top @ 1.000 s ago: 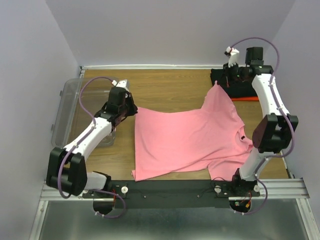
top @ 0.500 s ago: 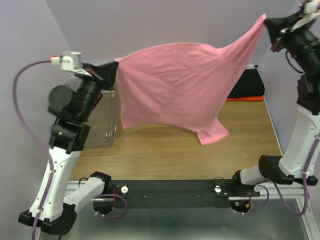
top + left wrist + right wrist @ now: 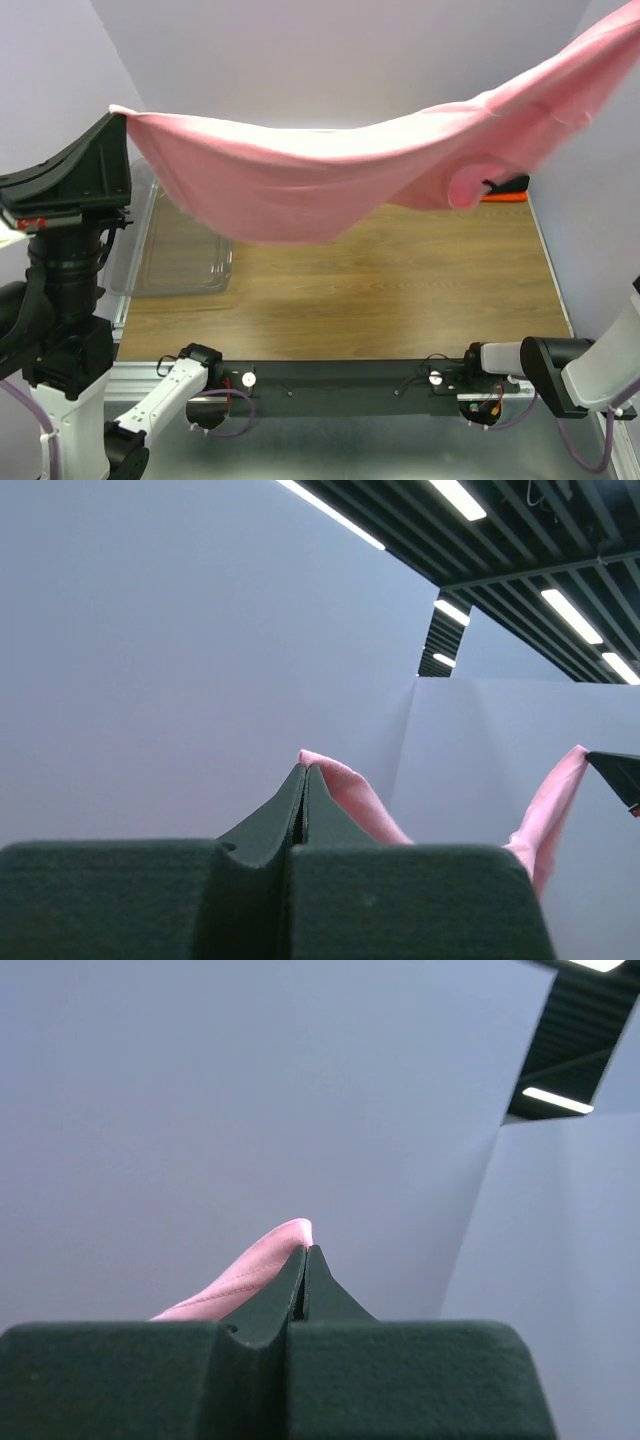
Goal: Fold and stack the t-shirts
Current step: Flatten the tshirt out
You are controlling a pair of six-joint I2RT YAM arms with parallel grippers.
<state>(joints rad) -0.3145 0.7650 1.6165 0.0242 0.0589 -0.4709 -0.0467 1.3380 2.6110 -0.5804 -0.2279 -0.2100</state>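
The bright pink t-shirt (image 3: pixel 330 170) hangs stretched high over the table, sagging in the middle. My left gripper (image 3: pixel 118 115) is shut on its left corner, raised close to the camera. In the left wrist view the jaws (image 3: pixel 303 772) are pressed together with pink cloth (image 3: pixel 350 795) coming out of their tip. My right gripper is out of the top view past the upper right corner; in the right wrist view it (image 3: pixel 306 1250) is shut on a pink hem (image 3: pixel 255 1265). A black t-shirt (image 3: pixel 508 184) and an orange-red one (image 3: pixel 503 198) peek out at the back right, mostly hidden by the pink cloth.
A clear plastic tub (image 3: pixel 180 255) stands at the left side of the wooden table (image 3: pixel 380 290). The black rail with the arm bases (image 3: pixel 340 378) runs along the near edge. Grey walls close in the back and both sides.
Both arms have lifted the pink t-shirt from the table to high in the air, spreading it wider; the right gripper has gone out of the top view.
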